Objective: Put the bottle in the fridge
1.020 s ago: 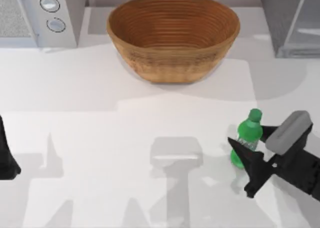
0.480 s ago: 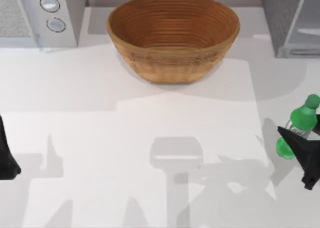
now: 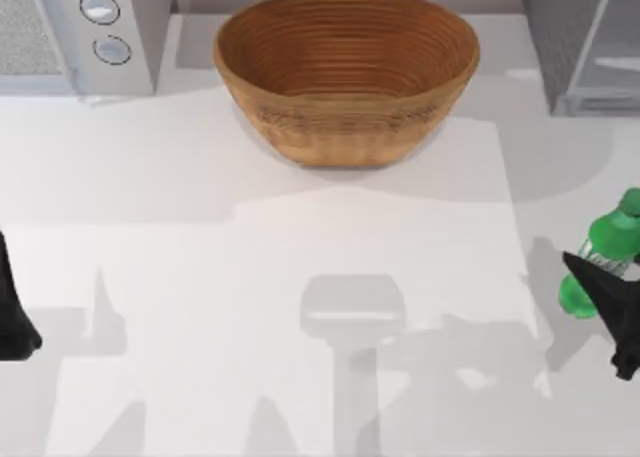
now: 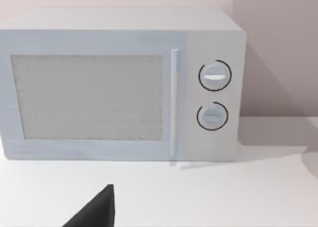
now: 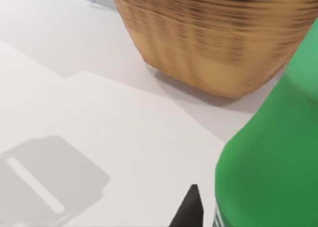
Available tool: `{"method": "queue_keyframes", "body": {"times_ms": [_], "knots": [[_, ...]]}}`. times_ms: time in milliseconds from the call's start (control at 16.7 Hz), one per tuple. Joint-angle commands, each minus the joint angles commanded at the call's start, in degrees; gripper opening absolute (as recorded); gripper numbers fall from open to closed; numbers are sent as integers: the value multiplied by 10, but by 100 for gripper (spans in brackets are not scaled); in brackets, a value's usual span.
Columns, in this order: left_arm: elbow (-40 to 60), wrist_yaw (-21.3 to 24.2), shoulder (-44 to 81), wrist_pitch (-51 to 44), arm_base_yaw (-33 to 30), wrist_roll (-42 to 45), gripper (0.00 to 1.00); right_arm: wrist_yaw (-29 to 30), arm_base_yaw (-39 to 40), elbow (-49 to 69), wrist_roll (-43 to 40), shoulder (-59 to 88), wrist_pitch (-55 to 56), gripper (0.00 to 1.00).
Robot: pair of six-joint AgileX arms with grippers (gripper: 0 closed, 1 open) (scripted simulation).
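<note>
While you're watching: right hand [image 3: 612, 299] is pinching the bottle [image 3: 598, 260] — lifted.
Remaining: fridge [image 3: 580, 42] — bottle is waiting outside.

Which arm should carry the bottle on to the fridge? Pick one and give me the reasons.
Right. The right hand is already at the bottle, at the table's right edge, with the fridge at the far right corner just beyond. The left arm is parked at the left edge, by the microwave.

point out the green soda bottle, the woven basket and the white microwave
small green plastic soda bottle [image 3: 603, 245], top view, upper body
brown woven basket [image 3: 345, 127], top view, front outer wall
white box-shaped microwave [image 4: 87, 95], left wrist view, door panel
</note>
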Motion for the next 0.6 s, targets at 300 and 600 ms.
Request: {"method": "queue_keyframes", "body": {"times_ms": [300, 600], "knots": [[0, 0, 0, 0, 0, 0, 100, 55, 1, -12, 14, -102, -79, 1], [0, 0, 0, 0, 0, 0, 100, 144, 5, -27, 35, -274, -204, 1]]}}
